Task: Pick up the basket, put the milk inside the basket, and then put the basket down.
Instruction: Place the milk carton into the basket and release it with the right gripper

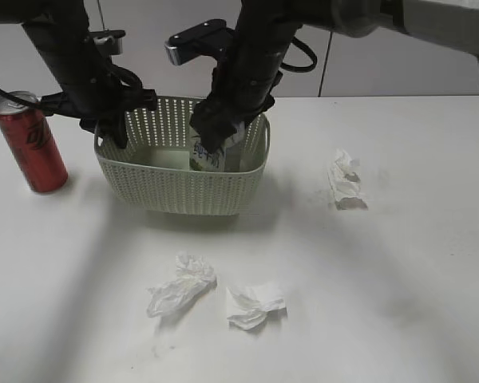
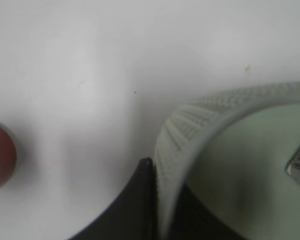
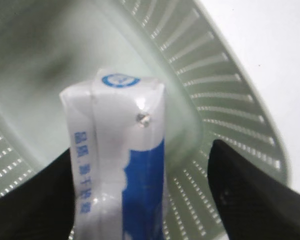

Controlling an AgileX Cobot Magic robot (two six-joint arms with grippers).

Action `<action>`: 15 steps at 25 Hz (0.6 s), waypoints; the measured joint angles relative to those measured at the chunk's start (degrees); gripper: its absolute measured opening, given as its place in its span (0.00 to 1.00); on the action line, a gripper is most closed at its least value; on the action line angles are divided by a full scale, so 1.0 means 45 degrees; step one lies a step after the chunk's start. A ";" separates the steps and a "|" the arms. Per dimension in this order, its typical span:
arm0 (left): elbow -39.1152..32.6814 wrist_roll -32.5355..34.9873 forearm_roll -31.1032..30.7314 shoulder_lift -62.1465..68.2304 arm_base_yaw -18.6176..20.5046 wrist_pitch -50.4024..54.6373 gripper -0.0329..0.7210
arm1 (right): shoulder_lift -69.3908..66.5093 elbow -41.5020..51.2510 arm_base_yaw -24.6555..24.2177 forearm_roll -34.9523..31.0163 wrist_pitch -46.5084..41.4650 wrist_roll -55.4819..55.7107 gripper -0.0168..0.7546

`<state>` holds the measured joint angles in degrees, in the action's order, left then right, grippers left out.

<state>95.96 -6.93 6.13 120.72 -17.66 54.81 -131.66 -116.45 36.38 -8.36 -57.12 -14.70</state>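
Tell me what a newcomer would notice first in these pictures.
The sage-green basket at centre back, its left rim clamped by the left gripper, while the right gripper is open around the milk inside. Next, the red can far left and crumpled tissues in front.

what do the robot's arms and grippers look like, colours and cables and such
Both arms are matte black, chunky and jointed, with loose black cables looping beside the wrists. The right arm carries a black camera block with a silver-grey face on a bracket. The left gripper and right gripper have plain black fingers, broad and tapering, with no markings visible.
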 joint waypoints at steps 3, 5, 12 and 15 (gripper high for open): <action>0.0000 0.0030 -0.0050 0.0000 0.0000 0.0029 0.04 | 0.0494 0.0000 -0.0032 0.0135 -0.0041 0.0000 0.83; 0.0000 0.0030 -0.0050 0.0000 0.0000 -0.0015 0.04 | 0.1159 0.0000 -0.0114 0.0393 -0.0265 0.0012 0.85; 0.0000 0.0030 0.0031 0.0000 0.0000 -0.0041 0.04 | 0.4460 -0.0024 -0.1378 0.1056 -0.2181 0.0791 0.86; 0.0000 0.0030 0.0141 0.0000 0.0000 -0.0121 0.04 | 0.5961 0.0435 -0.2297 0.1088 -0.2313 0.1167 0.83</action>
<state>95.96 -6.80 6.77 120.72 -17.66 54.26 -104.83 -114.49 26.05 -3.47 -67.53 -9.45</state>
